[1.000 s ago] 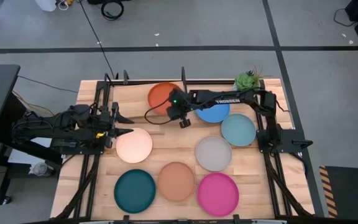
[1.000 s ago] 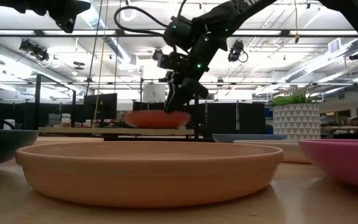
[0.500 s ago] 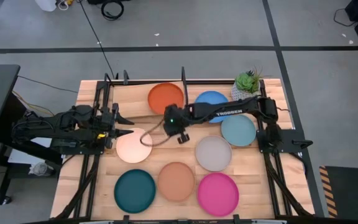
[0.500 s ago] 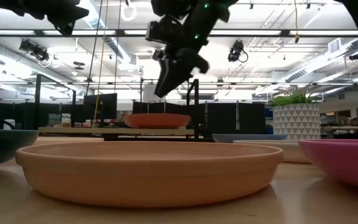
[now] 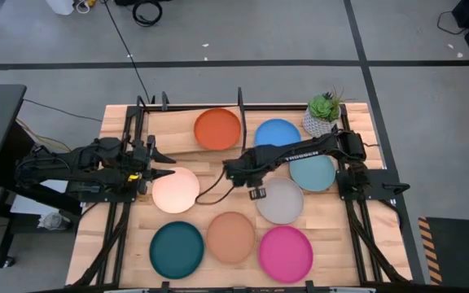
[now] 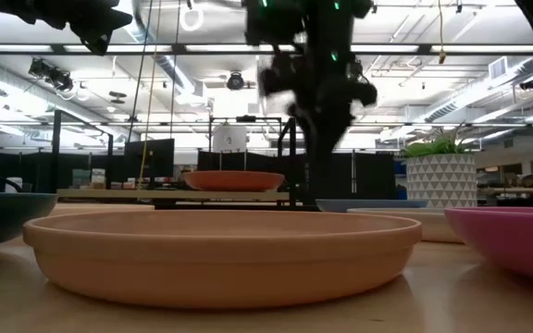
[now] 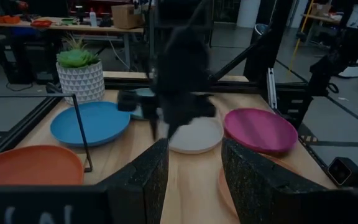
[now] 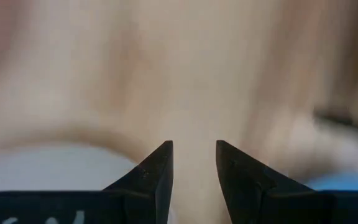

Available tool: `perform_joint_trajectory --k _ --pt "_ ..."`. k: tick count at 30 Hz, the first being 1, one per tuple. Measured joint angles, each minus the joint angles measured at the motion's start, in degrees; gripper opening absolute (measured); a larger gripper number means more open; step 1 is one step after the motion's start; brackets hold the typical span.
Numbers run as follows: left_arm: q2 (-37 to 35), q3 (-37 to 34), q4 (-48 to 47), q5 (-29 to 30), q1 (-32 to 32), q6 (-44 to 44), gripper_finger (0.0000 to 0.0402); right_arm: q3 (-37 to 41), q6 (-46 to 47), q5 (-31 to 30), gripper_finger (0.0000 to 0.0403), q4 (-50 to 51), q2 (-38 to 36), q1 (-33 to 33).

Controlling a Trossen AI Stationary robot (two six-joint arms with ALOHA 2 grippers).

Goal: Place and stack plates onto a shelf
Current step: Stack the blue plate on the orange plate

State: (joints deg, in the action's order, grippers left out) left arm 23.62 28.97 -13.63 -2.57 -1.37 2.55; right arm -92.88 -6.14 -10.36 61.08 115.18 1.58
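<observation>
The orange plate [image 5: 217, 129] lies flat on the shelf [image 5: 173, 126] at the table's far side. Blue [image 5: 277, 134], pale blue [image 5: 316, 175], grey [image 5: 282, 203], cream [image 5: 175, 190], teal [image 5: 177, 249], tan [image 5: 230, 237] and magenta [image 5: 285, 253] plates rest on the tabletop. My right gripper [image 5: 256, 193] hangs open over bare wood at the grey plate's left rim, touching nothing; its wrist view [image 8: 194, 155] is blurred. My left gripper [image 5: 166, 168] waits open above the cream plate's far-left rim.
A potted plant [image 5: 322, 110] stands at the far right corner. Black shelf posts [image 5: 239, 98] rise beside the orange plate, between it and the blue plate. My right arm's cable [image 5: 208, 195] loops over the table between the cream and grey plates. Bare wood shows mid-table.
My right gripper has drawn back from the orange plate's right rim on the shelf and swung toward the table's near edge and right, ending beside the grey plate. The orange plate stays lying on the shelf.
</observation>
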Motion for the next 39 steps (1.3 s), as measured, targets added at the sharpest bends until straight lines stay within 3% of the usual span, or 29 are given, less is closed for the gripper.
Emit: perform_joint_trajectory --k 7,12,23,32,39 --pt "0.0 0.0 -0.8 0.0 0.0 1.3 0.0156 6.5 9.9 -12.3 0.0128 5.2 -0.1 -1.4" --pt "0.0 0.0 -1.4 0.0 0.0 1.3 0.0156 11.6 12.2 -15.3 0.0128 4.6 -0.1 -2.1" --pt "0.0 0.0 -2.3 0.0 0.0 1.3 0.0156 18.6 13.7 -16.0 0.0128 2.7 -2.6 -6.1" --pt "0.0 0.0 -3.0 0.0 0.0 1.3 0.0156 29.2 9.9 -13.3 0.0128 -9.5 -12.7 -8.7" --pt "0.0 0.0 -3.0 0.0 0.0 1.3 0.0156 36.3 5.5 -12.4 0.0125 -17.9 -15.9 -10.0"
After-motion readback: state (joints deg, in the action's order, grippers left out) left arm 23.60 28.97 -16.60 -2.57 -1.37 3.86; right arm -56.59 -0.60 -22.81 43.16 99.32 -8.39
